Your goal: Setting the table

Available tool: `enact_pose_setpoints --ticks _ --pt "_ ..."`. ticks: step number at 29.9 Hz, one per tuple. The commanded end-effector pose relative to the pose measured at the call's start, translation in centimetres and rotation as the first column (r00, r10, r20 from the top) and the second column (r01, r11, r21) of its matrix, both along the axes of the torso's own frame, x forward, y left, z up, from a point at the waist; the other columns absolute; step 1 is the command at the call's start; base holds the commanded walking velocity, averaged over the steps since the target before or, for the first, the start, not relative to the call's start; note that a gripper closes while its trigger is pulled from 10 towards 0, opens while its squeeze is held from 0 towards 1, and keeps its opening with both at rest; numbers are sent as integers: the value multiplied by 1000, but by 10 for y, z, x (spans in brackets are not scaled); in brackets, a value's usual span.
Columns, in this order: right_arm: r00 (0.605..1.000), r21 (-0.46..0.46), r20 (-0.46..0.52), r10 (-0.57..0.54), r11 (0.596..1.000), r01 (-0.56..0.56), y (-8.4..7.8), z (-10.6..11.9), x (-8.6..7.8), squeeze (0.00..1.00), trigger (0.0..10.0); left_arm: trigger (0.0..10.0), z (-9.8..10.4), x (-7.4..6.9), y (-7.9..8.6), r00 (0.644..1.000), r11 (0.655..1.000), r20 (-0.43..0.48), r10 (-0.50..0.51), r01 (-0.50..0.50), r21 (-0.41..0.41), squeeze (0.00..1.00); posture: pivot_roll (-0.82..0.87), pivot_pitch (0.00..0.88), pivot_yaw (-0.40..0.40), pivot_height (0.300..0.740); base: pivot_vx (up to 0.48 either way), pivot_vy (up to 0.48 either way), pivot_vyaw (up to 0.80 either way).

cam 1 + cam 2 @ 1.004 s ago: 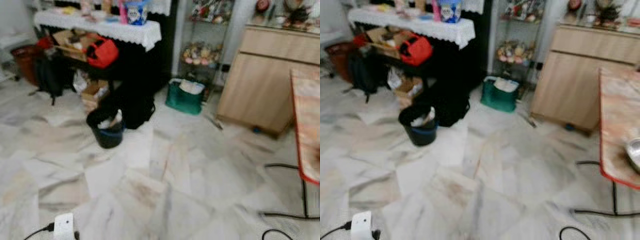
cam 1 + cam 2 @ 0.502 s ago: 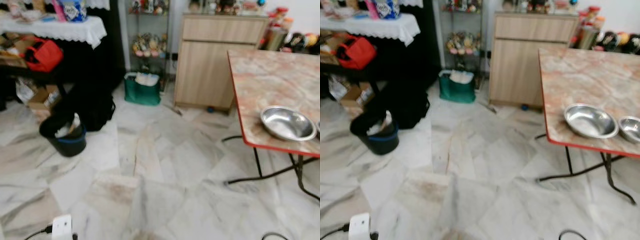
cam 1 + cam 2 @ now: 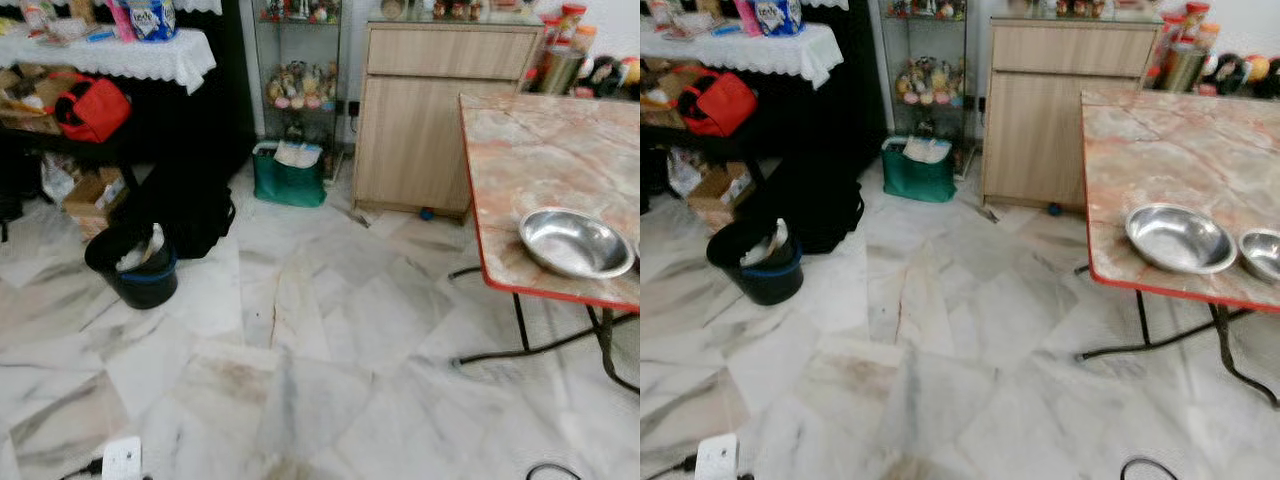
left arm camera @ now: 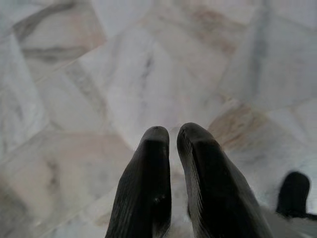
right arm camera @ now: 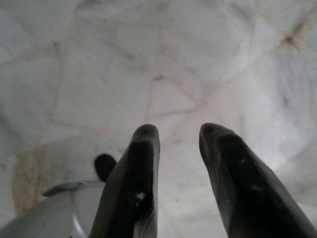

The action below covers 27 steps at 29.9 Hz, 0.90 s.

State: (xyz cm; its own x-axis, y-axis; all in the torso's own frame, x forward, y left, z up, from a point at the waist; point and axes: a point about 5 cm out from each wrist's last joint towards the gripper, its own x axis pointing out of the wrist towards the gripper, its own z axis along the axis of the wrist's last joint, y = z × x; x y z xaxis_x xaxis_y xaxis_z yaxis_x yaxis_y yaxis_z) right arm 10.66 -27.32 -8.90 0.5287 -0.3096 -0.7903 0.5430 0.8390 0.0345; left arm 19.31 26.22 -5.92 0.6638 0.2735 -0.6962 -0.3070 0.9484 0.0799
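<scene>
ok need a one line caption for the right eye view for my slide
Two steel bowls near the edge of a marble-topped table, with a wooden cabinet and a green bag behind on the marble floor.

Left hand (image 4: 172, 136) and right hand (image 5: 178, 136): both hanging over bare marble floor (image 3: 300, 330), nothing lying beneath either.
Counter (image 3: 1160, 160): standing ahead of the right hand, its near red edge carrying a steel bowl (image 3: 1180, 238) and a second bowl (image 3: 1262, 253); far surface lying free.
Black bucket (image 3: 132, 265): sitting ahead of the left hand.
</scene>
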Motion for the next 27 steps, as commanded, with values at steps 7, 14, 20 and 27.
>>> enact_pose_setpoints --ticks 7,14,20,27 --pt "1000 -7 3 -17 1000 17 -2 0 -2 0 10000 10000 -5 -9 1 999 1000 -37 -4 4 8 0 91 104 -6 740 0 0 0" --pt "1000 0 0 -17 1000 17 -2 0 -2 0 10000 10000 -5 -9 2 999 1000 -37 -4 5 8 0 91 101 -7 740 0 -40 -335" --pt "1000 -14 7 -15 1000 15 -2 1 -2 0 10000 10000 -4 -9 1 999 1000 -35 -6 7 11 0 92 101 -8 740 0 -138 -130" --pt "1000 -14 3 -16 1000 16 -3 1 -2 0 10000 10000 -4 -8 2 999 1000 -32 -3 4 12 0 93 101 -9 740 0 -236 0"
